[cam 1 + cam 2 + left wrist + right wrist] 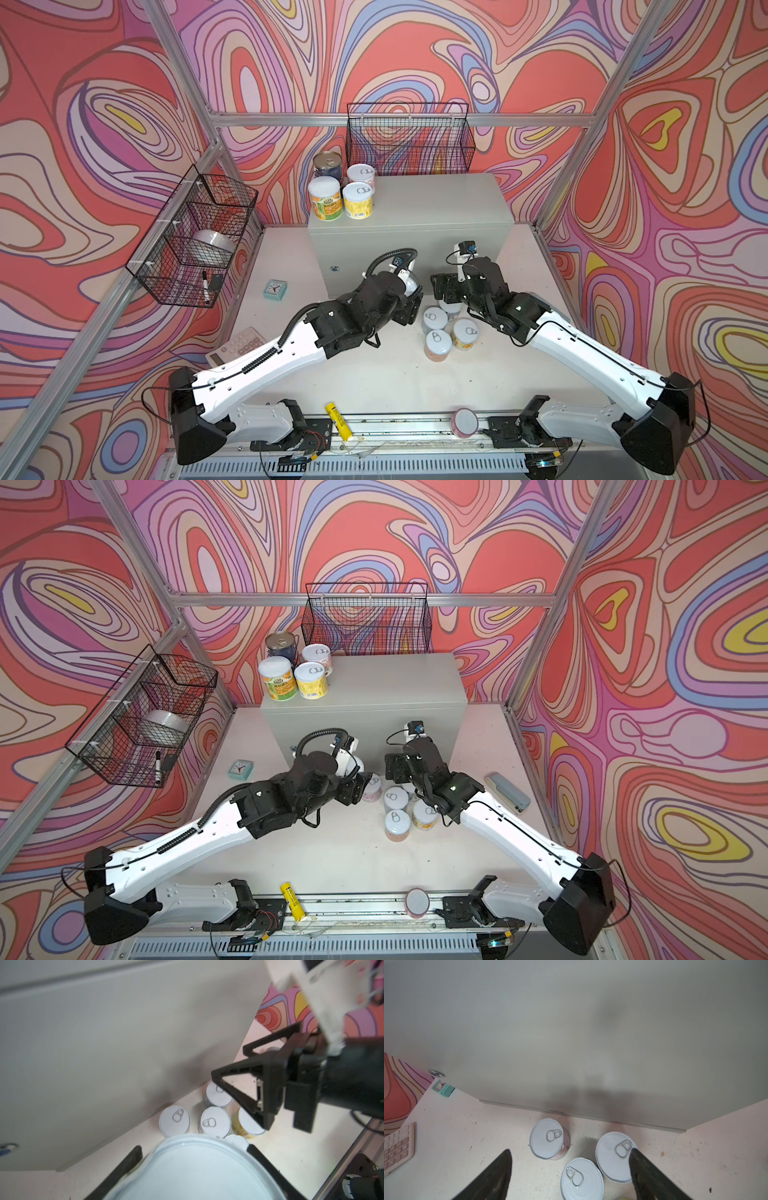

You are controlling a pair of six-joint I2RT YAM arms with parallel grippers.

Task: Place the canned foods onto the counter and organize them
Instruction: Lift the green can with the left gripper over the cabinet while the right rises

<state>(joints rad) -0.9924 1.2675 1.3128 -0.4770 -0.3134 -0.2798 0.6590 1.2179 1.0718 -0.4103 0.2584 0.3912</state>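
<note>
My left gripper point(194, 1148) is shut on a can with a plain white lid point(197, 1169), held high just in front of the grey counter point(436, 208). In a top view only an arc of that lid point(412, 284) peeks out past the wrist. My right gripper point(570, 1150) stands open above a cluster of white pull-tab cans point(437, 345) on the table; it holds nothing. One finger point(645, 1172) overlaps a can's lid point(612, 1155). A pink-labelled can point(548, 1138) stands nearest the counter's base. Several cans point(358, 199) stand grouped on the counter's left end, one with a bare-metal top point(327, 164).
A teal clock point(274, 289) and a pink calculator point(237, 345) lie left of the arms. A stapler point(509, 791) lies at the right. A yellow tube point(338, 419) and a pink cylinder point(464, 422) rest on the front rail. Black wire baskets point(409, 139) point(195, 237) hang on the walls.
</note>
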